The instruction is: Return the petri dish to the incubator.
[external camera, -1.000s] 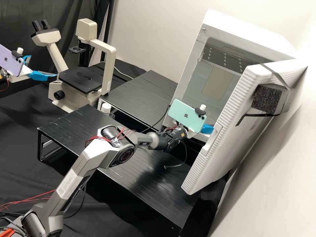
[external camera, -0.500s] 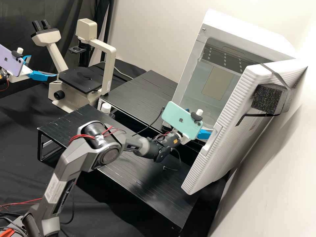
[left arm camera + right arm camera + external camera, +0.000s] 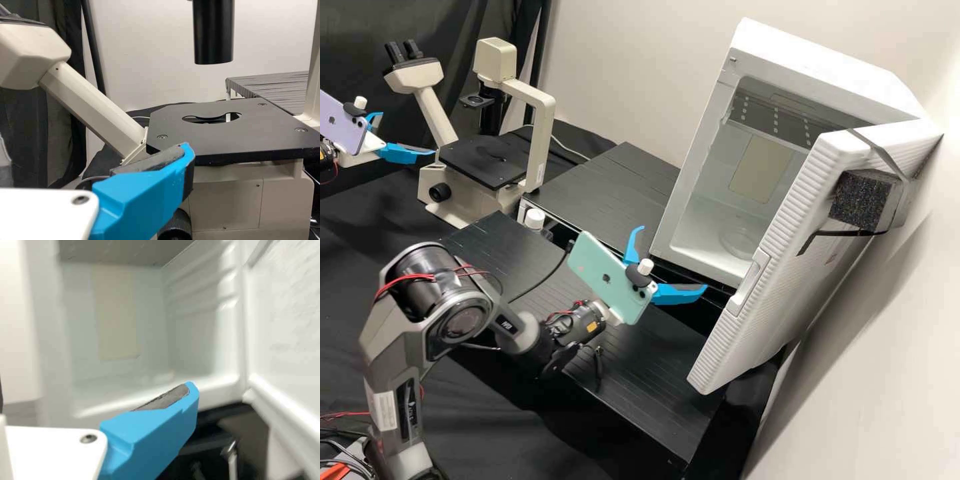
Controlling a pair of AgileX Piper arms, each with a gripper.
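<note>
A clear petri dish [image 3: 741, 241] lies on the floor of the white incubator [image 3: 695, 230], whose door stands open. In front of the doorway, outside the chamber, my right gripper [image 3: 674, 258] is open with nothing between its fingers. The right wrist view has a blue finger of the right gripper [image 3: 155, 432] before the chamber, and the dish [image 3: 156, 378] is faint and blurred inside. Beside the microscope, at the far left, my left gripper [image 3: 407, 133] stands open and empty. One finger of the left gripper [image 3: 145, 197] shows in the left wrist view, before the black stage.
The microscope [image 3: 483, 160] stands at the back left. Two low black platforms [image 3: 603, 193] lie between it and the incubator. A white-capped bottle [image 3: 535, 219] stands between the platforms. The open incubator door [image 3: 780, 267] juts forward on the right, near the wall.
My right gripper has drawn back out of the incubator, toward the left and front, and its spread fingers have come into sight. The dish on the chamber floor is uncovered. The left arm has kept still.
</note>
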